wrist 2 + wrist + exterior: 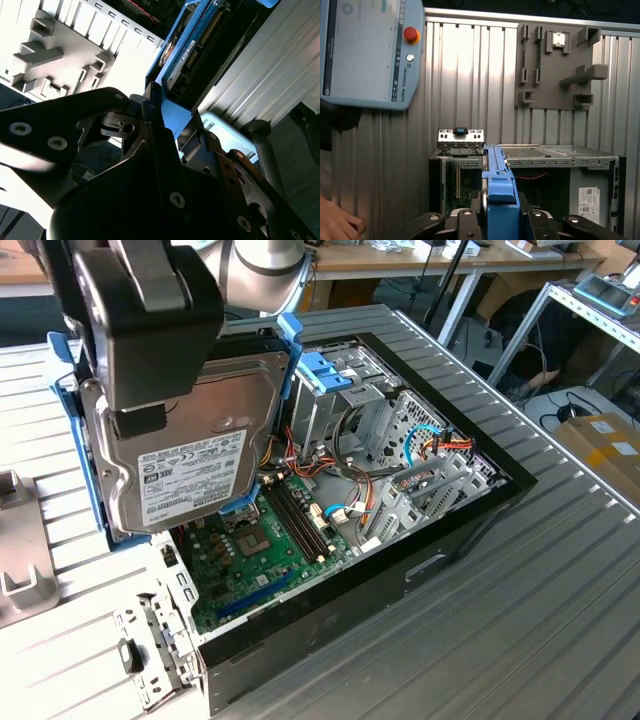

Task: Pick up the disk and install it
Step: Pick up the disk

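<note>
One disk gripped upright, long axis vertical.

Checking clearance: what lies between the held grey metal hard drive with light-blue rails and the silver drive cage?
In the exterior view, a bunch of red, yellow and black wires shows between the hard drive and the silver drive cage.

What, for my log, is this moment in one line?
gripper: shut on rectangular grey-metal disk with light-blue plastic rails | disk: aloft on edge above open black computer case | installed: no
</note>
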`<state>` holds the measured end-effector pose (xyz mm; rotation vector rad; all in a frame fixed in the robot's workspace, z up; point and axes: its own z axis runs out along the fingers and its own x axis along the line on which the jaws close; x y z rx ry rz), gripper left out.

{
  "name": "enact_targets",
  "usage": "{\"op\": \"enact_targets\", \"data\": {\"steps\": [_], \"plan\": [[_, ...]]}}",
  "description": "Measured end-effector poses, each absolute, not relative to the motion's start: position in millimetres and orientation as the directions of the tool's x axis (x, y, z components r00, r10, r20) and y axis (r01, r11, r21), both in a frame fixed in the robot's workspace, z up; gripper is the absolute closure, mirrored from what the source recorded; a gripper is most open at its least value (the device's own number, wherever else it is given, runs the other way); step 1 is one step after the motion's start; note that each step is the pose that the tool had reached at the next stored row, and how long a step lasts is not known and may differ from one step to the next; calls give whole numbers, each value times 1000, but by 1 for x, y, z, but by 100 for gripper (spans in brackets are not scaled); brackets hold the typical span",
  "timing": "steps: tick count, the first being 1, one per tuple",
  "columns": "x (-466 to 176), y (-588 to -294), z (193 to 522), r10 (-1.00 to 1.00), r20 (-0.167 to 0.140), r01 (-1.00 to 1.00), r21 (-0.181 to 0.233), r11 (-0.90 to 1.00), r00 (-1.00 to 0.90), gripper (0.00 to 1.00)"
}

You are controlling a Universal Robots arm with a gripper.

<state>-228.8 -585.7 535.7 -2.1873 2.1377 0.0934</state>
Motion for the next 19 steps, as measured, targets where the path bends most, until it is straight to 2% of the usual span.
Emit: {"op": "enact_targets", "data": {"steps": [19], "plan": [[-210,-586,535,-995,-101,-1000,-16,-22,24,63]]}}
